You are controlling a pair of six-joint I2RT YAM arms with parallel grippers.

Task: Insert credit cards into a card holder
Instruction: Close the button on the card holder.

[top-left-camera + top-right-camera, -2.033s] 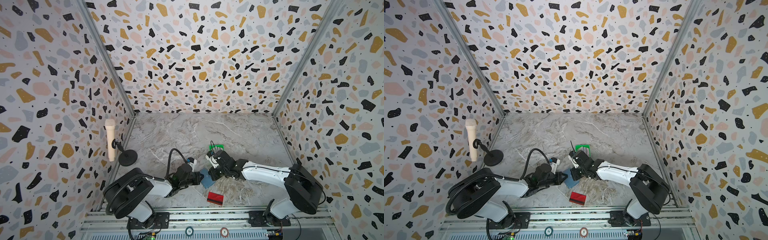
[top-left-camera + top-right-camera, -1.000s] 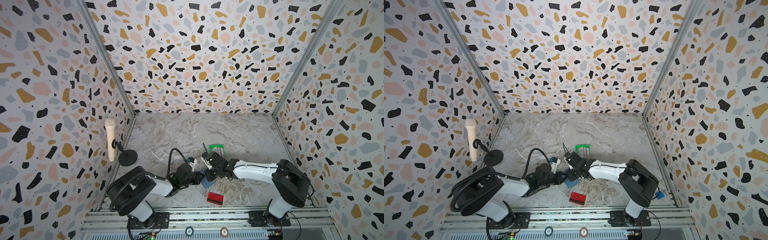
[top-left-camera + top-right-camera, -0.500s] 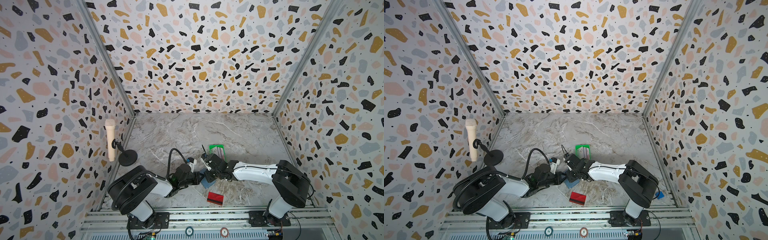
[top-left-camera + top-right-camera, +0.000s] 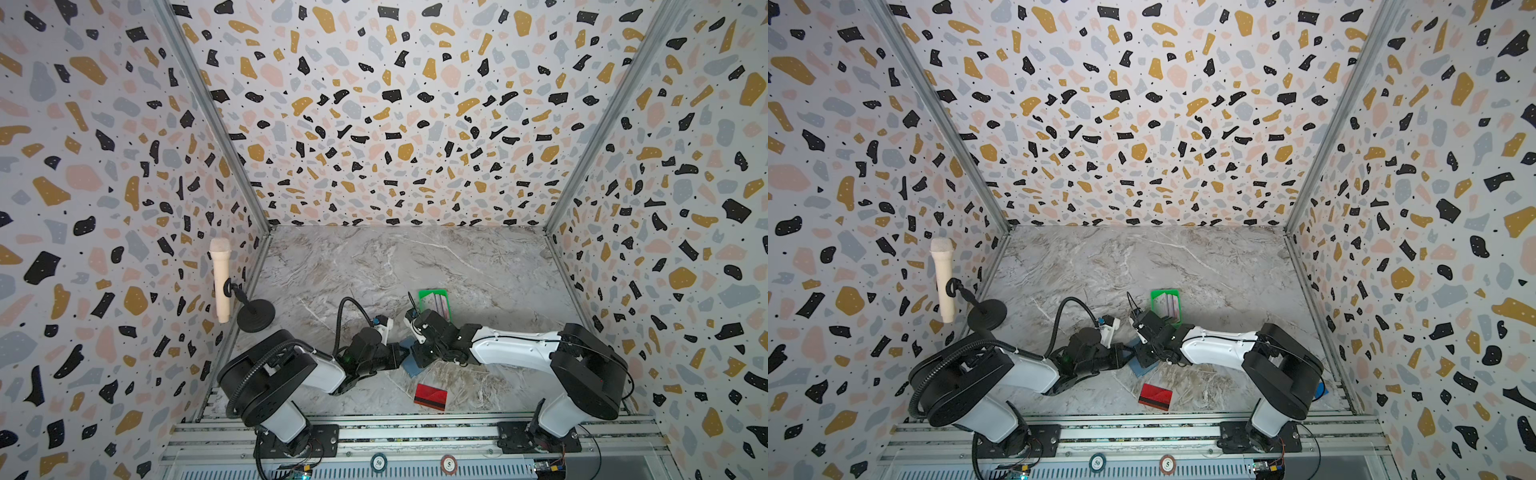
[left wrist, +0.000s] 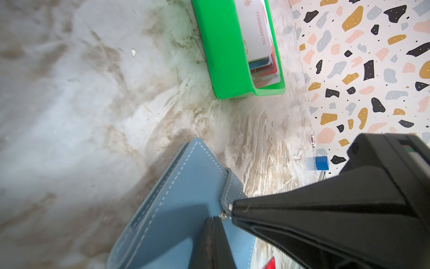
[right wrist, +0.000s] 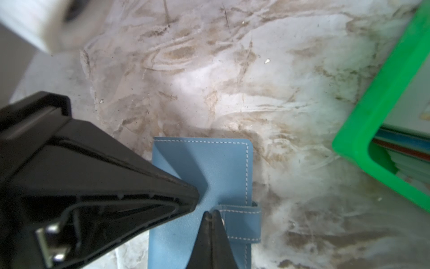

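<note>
Card holder (image 4: 410, 365) lies closed at front centre. In a top view the green tray (image 4: 432, 292) of credit cards (image 4: 438, 305) sits at its 1 o'clock and a red card (image 4: 430, 397) at its 5 o'clock. We see the left gripper (image 6: 195, 198) and right gripper (image 6: 212, 215) clenched, tips at the snap tab (image 6: 242, 223). We judge a slipping pry could skid the holder or knock the tips together.

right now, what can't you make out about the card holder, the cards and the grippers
- Sleeves of the card holder: hidden under its folded cover, both wrist views.
- Whether the right gripper pinches the snap tab: its shut fingertips cover the tab's end, right wrist view.
- Most of the card holder in both top views: under the left gripper and right gripper.
- Count of the credit cards in the green tray: stacked, cut off by the left wrist view's edge.
</note>
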